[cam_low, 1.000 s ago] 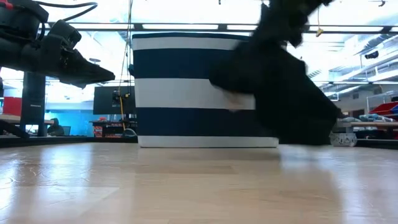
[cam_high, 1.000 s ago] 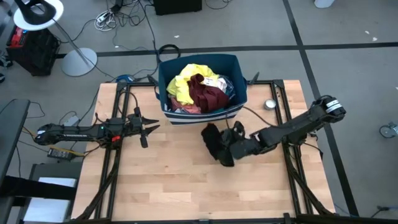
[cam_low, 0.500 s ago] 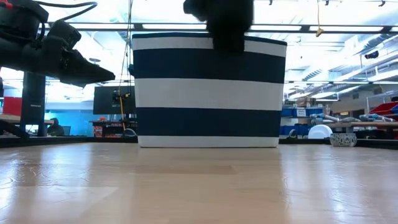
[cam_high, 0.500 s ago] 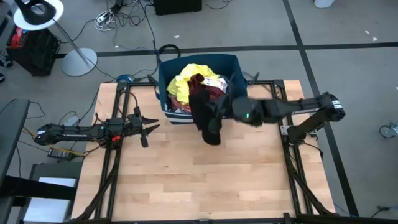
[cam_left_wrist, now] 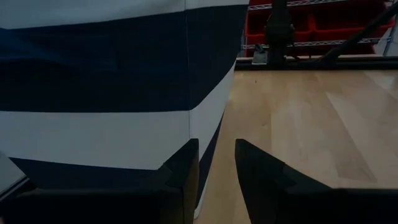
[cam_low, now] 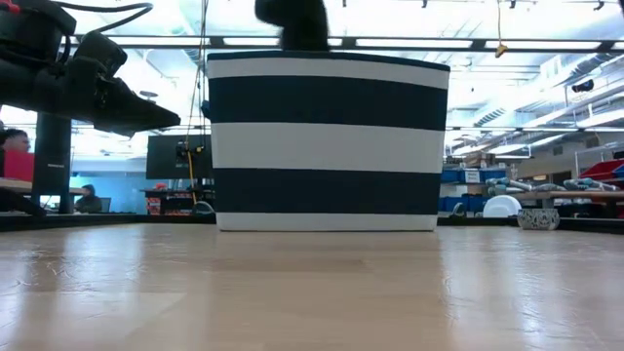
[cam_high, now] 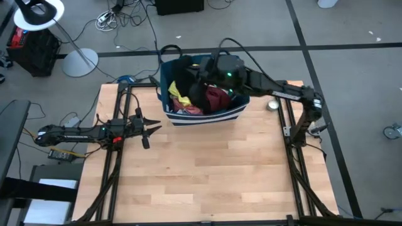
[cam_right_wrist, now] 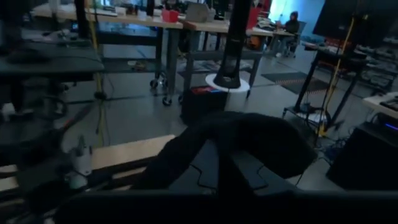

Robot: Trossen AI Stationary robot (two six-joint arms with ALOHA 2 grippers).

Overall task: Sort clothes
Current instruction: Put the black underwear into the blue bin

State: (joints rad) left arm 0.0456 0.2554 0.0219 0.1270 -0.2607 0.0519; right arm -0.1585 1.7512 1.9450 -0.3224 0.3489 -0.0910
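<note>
My right claw (cam_high: 200, 76) grips the black top (cam_high: 186, 74) over the striped bin (cam_high: 235, 110) at twelve o'clock; my left claw (cam_high: 149, 129) waits at nine, fingers narrowly parted.

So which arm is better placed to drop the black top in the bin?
The right. Its gripper holds the black top above the bin, while the left gripper waits beside the bin, open and empty.

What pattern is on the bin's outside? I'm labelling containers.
The bin has broad navy and white horizontal stripes, clearest in the low view.
</note>
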